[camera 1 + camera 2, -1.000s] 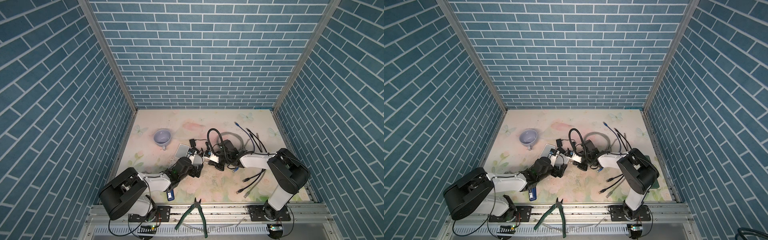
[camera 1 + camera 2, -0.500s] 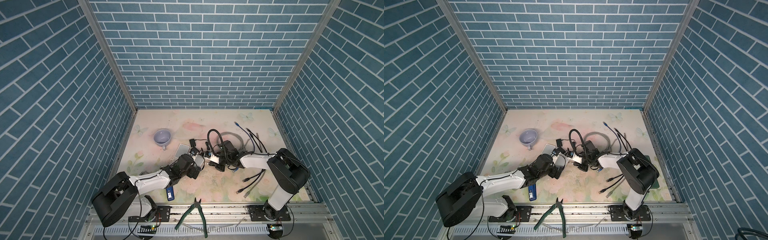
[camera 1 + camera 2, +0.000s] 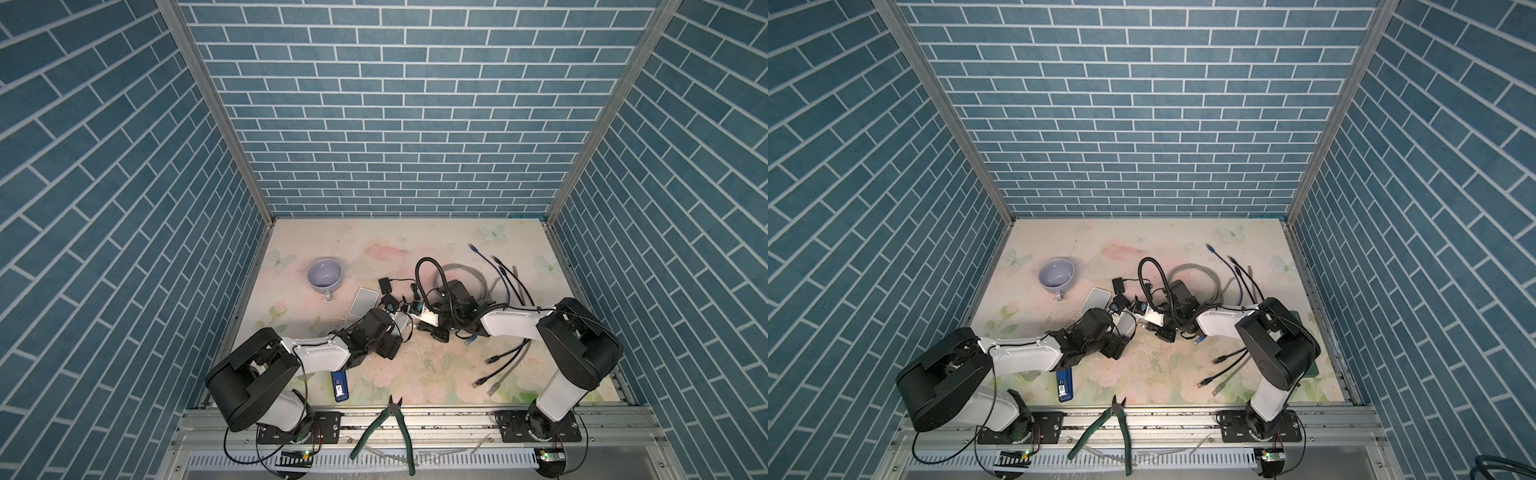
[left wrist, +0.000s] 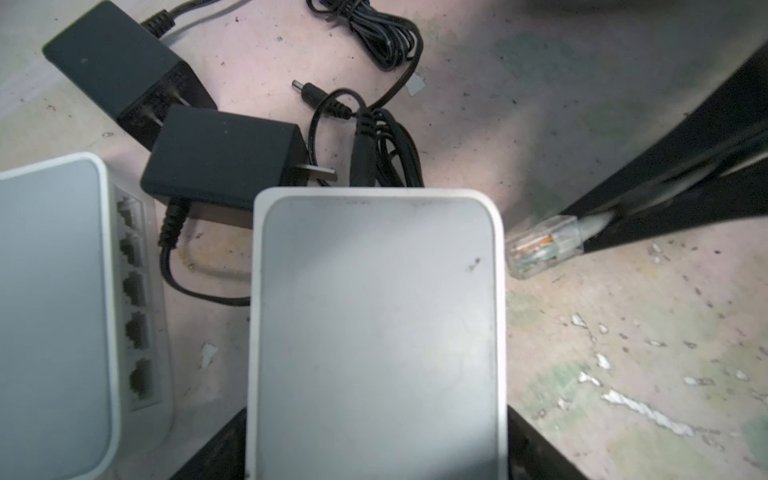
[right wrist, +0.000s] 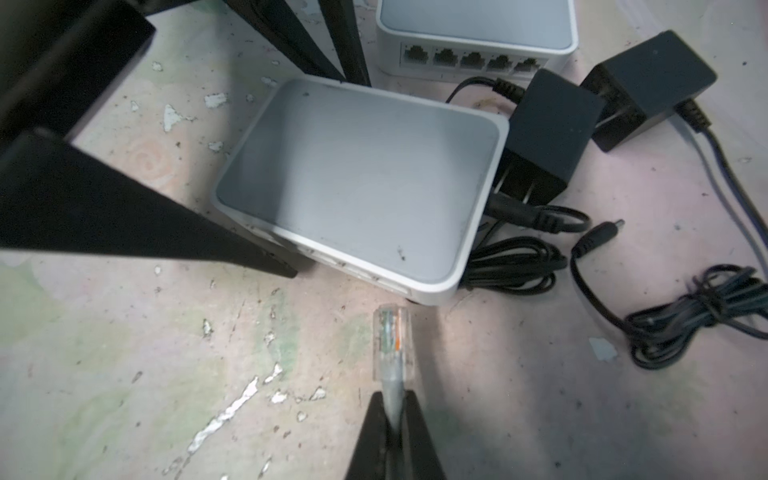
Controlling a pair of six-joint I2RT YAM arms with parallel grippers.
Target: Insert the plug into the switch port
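The cable is gripped by the closed right claw just behind the clear plug, which is held just short of the switch, not inserted. The switch is straddled by the left claw; whether it is clamped cannot be judged.

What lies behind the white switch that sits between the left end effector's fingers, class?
Left wrist view: a black power adapter, prongs showing, and bundled black cable. A black connector drops behind the switch; its tip and any socket are hidden.
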